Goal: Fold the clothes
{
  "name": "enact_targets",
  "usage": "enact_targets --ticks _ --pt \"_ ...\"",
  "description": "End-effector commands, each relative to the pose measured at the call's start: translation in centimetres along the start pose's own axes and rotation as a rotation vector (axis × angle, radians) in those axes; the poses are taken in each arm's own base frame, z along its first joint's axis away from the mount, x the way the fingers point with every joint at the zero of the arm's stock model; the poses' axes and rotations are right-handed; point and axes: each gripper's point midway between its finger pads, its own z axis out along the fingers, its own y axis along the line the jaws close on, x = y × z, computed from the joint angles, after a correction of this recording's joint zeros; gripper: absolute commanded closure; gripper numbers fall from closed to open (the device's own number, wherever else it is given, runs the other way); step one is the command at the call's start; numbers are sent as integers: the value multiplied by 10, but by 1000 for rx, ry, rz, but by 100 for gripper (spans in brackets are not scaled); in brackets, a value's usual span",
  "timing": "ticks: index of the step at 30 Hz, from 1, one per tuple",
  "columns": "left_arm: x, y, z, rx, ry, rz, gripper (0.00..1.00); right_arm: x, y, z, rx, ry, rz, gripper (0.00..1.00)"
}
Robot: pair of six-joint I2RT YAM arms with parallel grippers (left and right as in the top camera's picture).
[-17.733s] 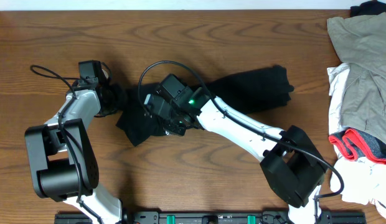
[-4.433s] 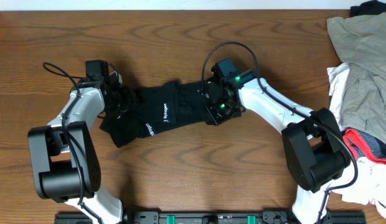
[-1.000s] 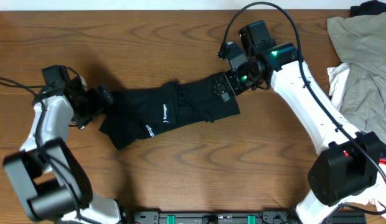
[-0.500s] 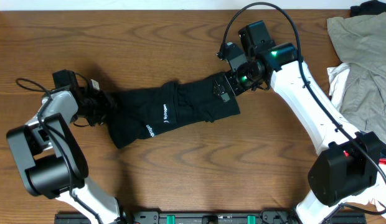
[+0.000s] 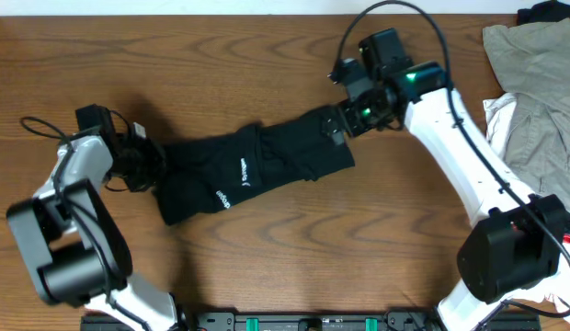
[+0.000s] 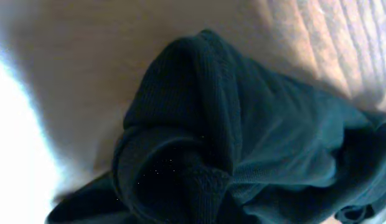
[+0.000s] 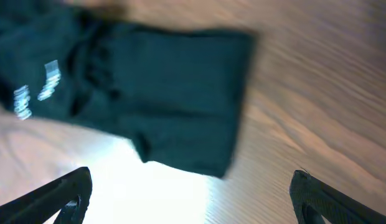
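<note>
The clothes (image 5: pixel 276 156) are one long black garment with small white print, lying slantwise across the middle of the table. My left gripper (image 5: pixel 149 162) is at its left end, shut on a bunch of the fabric. That bunched black cloth (image 6: pixel 243 137) covers much of the left wrist view and hides the fingers. My right gripper (image 5: pixel 344 125) hovers over the garment's upper right end, open with nothing between its fingers (image 7: pixel 71 190). In the right wrist view the flat folded end of the clothes (image 7: pixel 162 93) lies ahead of the right gripper (image 7: pixel 193 202).
A pile lies at the table's right edge: a beige-khaki garment (image 5: pixel 533 83), white cloth (image 5: pixel 501 115) and a red-and-white item (image 5: pixel 533 216). A dark item (image 5: pixel 547 11) sits in the far right corner. The rest is bare wood table (image 5: pixel 267 267).
My left gripper has closed from open onto the garment's left end. The right arm has moved well to the right and opened wide.
</note>
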Motion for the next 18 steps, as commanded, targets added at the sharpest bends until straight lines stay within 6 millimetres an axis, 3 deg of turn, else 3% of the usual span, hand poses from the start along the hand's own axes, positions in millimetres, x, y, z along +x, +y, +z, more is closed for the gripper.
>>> enact_targets --ticks 1,6,11,14,18 --pt "-27 17 -44 -149 -144 25 94 4 -35 -5 59 -2 135 1" --pt "-37 19 -74 -149 -175 -7 94 13 -56 -11 73 17 192 1" --pt "-50 7 -90 -137 -218 13 94 20 -59 -12 74 41 209 1" --pt "-52 -11 -93 -130 -221 55 94 21 -59 -12 74 48 212 1" --pt "-45 -49 -93 -111 -208 148 94 21 -60 -12 76 47 214 1"
